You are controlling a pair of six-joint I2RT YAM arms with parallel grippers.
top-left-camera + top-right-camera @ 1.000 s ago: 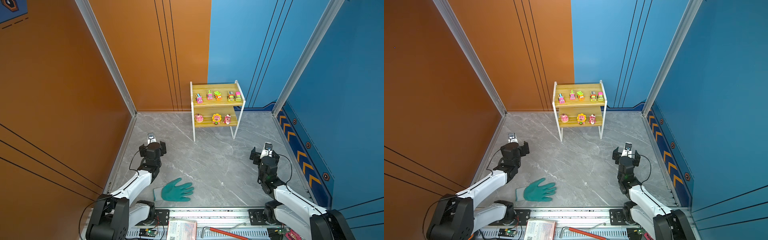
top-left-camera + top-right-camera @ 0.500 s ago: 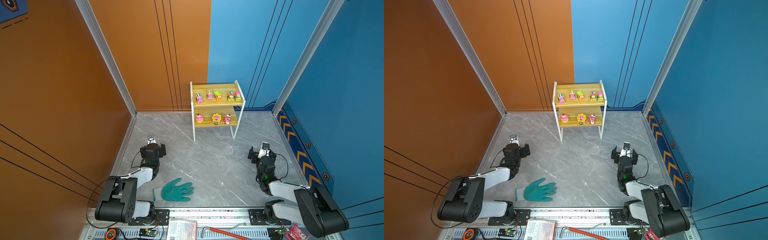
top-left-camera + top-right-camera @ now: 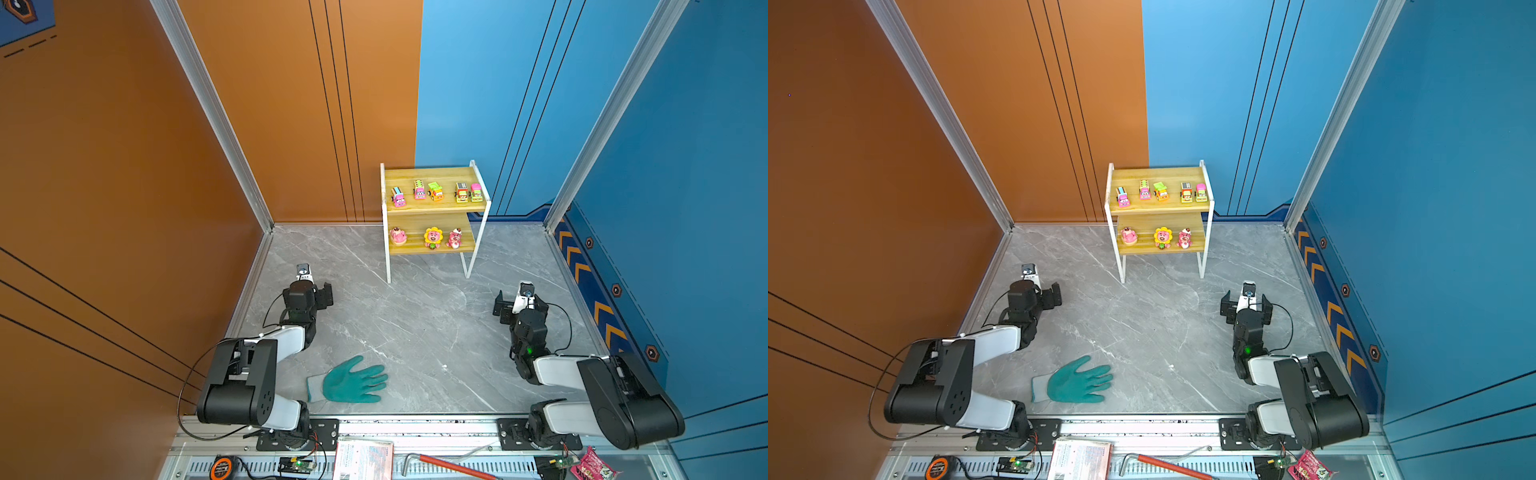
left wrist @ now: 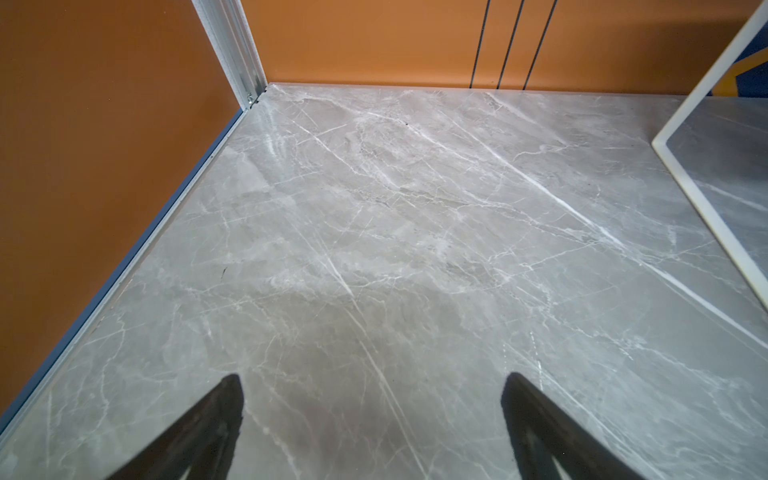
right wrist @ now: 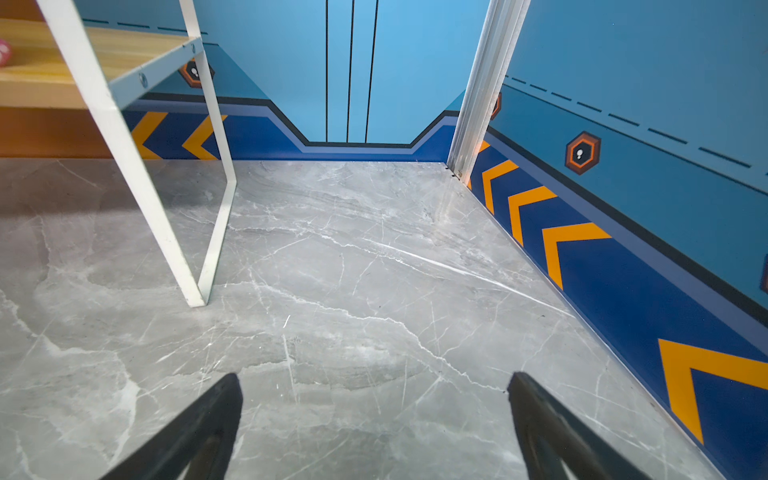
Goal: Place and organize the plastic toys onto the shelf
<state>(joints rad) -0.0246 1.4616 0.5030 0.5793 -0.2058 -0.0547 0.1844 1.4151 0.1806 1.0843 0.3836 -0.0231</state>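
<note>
- Sitting in two tidy rows, the plastic toys (image 3: 435,191) are all on the shelf (image 3: 434,205) at the back of the counter (image 3: 415,324). Five cars (image 3: 1160,192) line the top board, noses forward. Three bears (image 3: 433,238) stand upright on the lower board, the sunflower one in the middle.
- One kind to each tier looks like the reason for this layout. With no toy left on the counter, I judge the task done.
- The left jaws are spread wide with nothing in them; the left wrist view shows only bare marble between them. The left arm (image 3: 291,345) is folded low near the orange wall.
- The right jaws are equally wide and empty. The right arm (image 3: 552,370) is folded by the blue wall, well short of the shelf leg (image 5: 124,166).
- Both arms sit well apart from the shelf, probably so they cannot knock it.
- A teal glove (image 3: 353,380) lies flat near the front edge, between the arms and touching neither.
- Past the front rail lie a tape measure (image 3: 221,467), a booklet (image 3: 363,455) and a red-handled hex key (image 3: 444,465).
- No object lies between arms and shelf.
</note>
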